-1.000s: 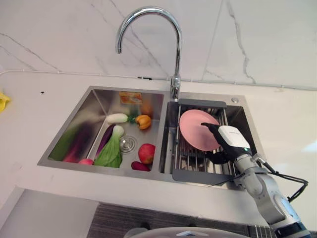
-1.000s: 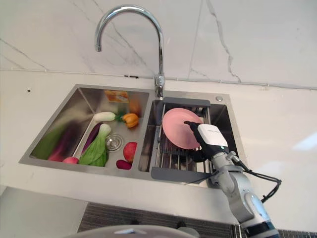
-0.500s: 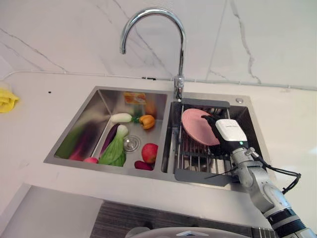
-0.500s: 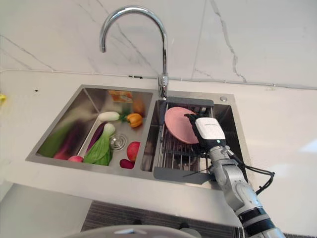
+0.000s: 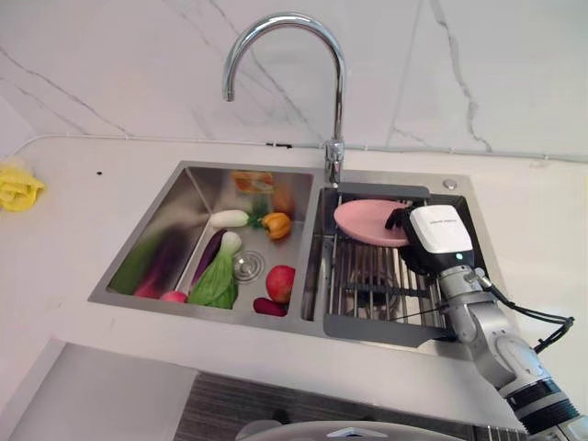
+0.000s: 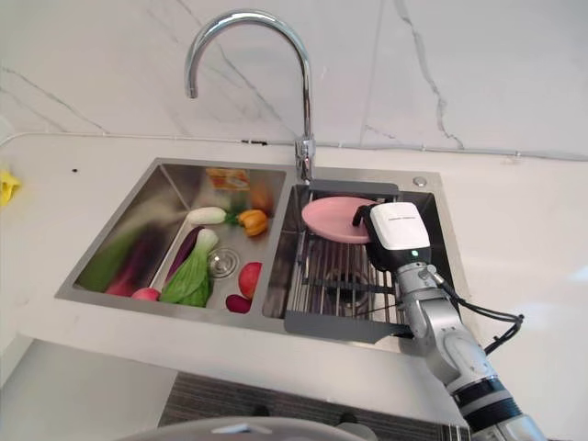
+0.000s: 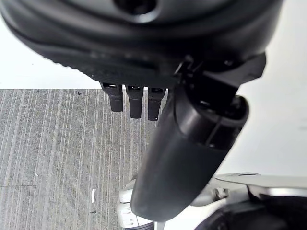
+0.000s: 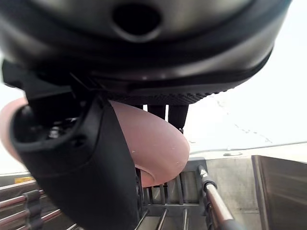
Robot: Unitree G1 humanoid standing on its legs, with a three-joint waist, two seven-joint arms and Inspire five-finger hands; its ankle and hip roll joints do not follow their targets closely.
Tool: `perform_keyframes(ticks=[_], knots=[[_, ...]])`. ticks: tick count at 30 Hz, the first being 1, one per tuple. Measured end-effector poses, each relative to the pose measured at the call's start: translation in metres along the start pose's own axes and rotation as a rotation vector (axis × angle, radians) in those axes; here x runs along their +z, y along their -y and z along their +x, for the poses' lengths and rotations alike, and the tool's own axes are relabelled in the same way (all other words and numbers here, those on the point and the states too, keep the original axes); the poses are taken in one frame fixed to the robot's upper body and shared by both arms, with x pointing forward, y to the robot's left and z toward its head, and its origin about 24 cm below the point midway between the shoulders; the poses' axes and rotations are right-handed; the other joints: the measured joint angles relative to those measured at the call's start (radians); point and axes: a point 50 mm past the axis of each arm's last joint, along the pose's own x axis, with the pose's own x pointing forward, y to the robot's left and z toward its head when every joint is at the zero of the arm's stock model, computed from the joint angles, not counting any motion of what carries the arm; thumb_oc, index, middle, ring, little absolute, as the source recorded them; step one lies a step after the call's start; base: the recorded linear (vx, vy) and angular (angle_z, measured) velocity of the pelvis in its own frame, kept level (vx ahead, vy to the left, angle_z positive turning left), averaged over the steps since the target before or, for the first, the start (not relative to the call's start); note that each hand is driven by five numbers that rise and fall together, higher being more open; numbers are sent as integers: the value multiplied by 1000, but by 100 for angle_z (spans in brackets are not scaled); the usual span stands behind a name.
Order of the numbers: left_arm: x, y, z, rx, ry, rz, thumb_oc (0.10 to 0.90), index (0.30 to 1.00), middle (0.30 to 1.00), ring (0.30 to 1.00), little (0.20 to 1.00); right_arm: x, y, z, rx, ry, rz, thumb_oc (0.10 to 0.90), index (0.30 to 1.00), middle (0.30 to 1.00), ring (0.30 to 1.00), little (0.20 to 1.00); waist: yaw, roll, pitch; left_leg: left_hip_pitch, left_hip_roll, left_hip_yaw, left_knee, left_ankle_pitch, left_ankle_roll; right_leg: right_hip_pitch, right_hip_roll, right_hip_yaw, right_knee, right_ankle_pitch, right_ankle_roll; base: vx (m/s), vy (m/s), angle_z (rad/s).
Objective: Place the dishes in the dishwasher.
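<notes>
The right hand (image 5: 432, 241) is seen over the right basin of the sink (image 5: 147, 241), and the pink plate (image 5: 367, 221) is pinched at its rim, thumb on one face and fingers (image 8: 165, 113) curled behind the other, as shown in the right wrist view. The plate is held lifted off the dish rack (image 5: 372, 292) and tipped almost flat, its wide face lying roughly level and stretching away from the hand toward the faucet (image 5: 287, 83). So the plate is already in hand on the robot's right, and the next bit probably turns on keeping that rim pinch steady while it's carried out over the rack edge; no dishwasher can be made out here. The left hand (image 7: 144, 103) is shown hanging over grey floor, fingers relaxed and nothing held, so the right one is clearly the nearer. Toy vegetables (image 5: 217, 276) are left in the left basin. No readable writing can be made out anywhere.
</notes>
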Motion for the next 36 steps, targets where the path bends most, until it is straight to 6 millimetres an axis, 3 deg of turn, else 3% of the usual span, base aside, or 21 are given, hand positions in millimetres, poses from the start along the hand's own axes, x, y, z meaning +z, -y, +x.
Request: perform_keyframes(ticks=[6,12,15,16,20,21,22,23,24,25,26,27,28,30,31,32,33,34,35,36], knots=[[0,1,0,3,1,4,800,900,900,900,900,9,3,1,-31,46,29,400,300,300,300,300,9,1,2,-6,-5,-10,0,3,2,-3,-5,-10,0,-2,3,-4,-14,5],[0,1,-1,9,-2,3,800,900,900,900,900,21,27,5,-140,116,52,400,300,300,300,300,-5,5,7,-5,-2,0,0,3,2,-7,-3,-2,0,-2,3,-5,-19,-4],[2,0,0,12,9,-9,800,900,900,900,900,11,40,6,-172,122,-6,400,300,300,300,300,-3,7,10,-6,-1,1,0,3,2,-6,-3,-4,0,-2,3,-8,-40,4],[7,-1,0,18,29,-22,800,900,900,900,900,-7,61,4,-198,134,-124,400,300,300,300,300,2,15,21,-8,-3,-4,0,3,2,-5,-4,-9,0,-5,7,-1,-1,5],[6,0,-1,22,24,-29,800,900,900,900,900,-20,79,2,-311,57,-147,400,300,300,300,300,-13,23,32,-19,-2,-4,16,5,-1,-10,-3,-9,0,-8,8,-129,-66,2],[13,-3,1,31,46,-38,800,900,900,900,900,-23,83,2,-349,40,-141,400,300,300,300,300,-23,16,51,-71,-6,-6,84,-2,-17,-33,-2,-10,12,-6,-2,-87,21,5],[33,-11,4,56,86,-64,800,900,900,900,900,-25,86,1,-376,27,-134,400,300,300,300,300,-24,-12,90,-197,-25,-18,287,-15,-56,-87,-28,-5,61,-20,-28,-70,137,-21],[50,-21,6,85,109,-103,800,900,900,900,900,-27,85,2,-378,8,-95,400,300,300,300,300,-1,-31,137,-309,-44,-131,523,-40,-134,-96,-45,31,88,-11,-31,-15,155,-23],[50,-21,6,85,109,-103,800,900,900,900,900,-27,85,2,-378,8,-95,400,300,300,300,300,-1,-31,137,-309,-44,-131,523,-40,-134,-96,-45,31,88,-11,-31,35,193,-98],[45,-18,5,92,83,-122,800,900,900,900,900,-21,76,3,-363,5,-45,400,300,300,300,300,6,-39,142,-304,-91,-339,584,-112,-148,-85,-27,112,57,11,-15,2,167,-151],[33,-14,5,91,38,-127,800,900,900,900,900,-14,76,6,-373,34,-3,400,300,300,300,300,-22,-37,141,-239,-91,-460,523,-153,-124,-76,-4,186,19,30,-4,-22,393,-211],[32,-14,5,92,36,-138,800,900,900,900,900,-14,77,6,-378,40,-2,400,300,300,300,300,-27,-38,142,-182,-80,-494,446,-168,-96,-89,6,241,16,42,-13,-77,464,-181],[36,-17,6,100,50,-141,800,900,900,900,900,-20,81,4,-386,17,-23,400,300,300,300,300,-59,-42,144,-141,-60,-486,367,-186,-78,-97,11,276,8,58,-12,-58,380,-120],[42,-21,7,110,76,-64,800,900,900,900,900,-42,94,-13,-429,-104,-68,400,300,300,300,300,-110,-28,127,-56,-49,-313,65,-140,33,-127,-21,295,15,54,19,-108,338,-52],[42,-21,7,110,76,-64,800,900,900,900,900,-42,94,-13,-429,-104,-68,400,300,300,300,300,-110,-28,127,-56,-49,-313,65,-140,33,-127,-21,295,15,54,19,-181,364,-67],[53,-21,7,111,114,-11,800,900,900,900,900,-52,96,-20,-459,-182,-72,400,300,300,300,300,-134,-47,139,-27,-76,-235,23,-46,37,-174,-40,302,50,66,51,-113,206,-89],[47,-24,6,138,134,44,800,900,900,900,900,-49,96,-26,-485,-208,-48,400,300,300,300,300,-137,-44,134,-34,-96,-200,18,-35,57,-217,-55,309,91,69,57,-204,295,-138],[36,-23,6,119,113,59,800,900,900,900,900,-47,93,-28,-488,-214,-32,400,300,300,300,300,-141,-66,137,-29,-115,-151,0,-29,79,-257,-64,310,95,89,72,-296,327,-176],[24,-23,6,115,68,100,800,900,900,900,900,-45,92,-27,-485,-202,-28,400,300,300,300,300,-125,-89,151,-38,-143,-67,1,-31,104,-293,-80,311,63,162,84,-345,308,-175],[20,-24,6,116,47,92,800,900,900,900,900,-44,89,-27,-480,-198,-26,400,300,300,300,300,-117,-95,156,-46,-145,-18,2,-27,111,-310,-84,265,37,221,87,-304,271,-157]])
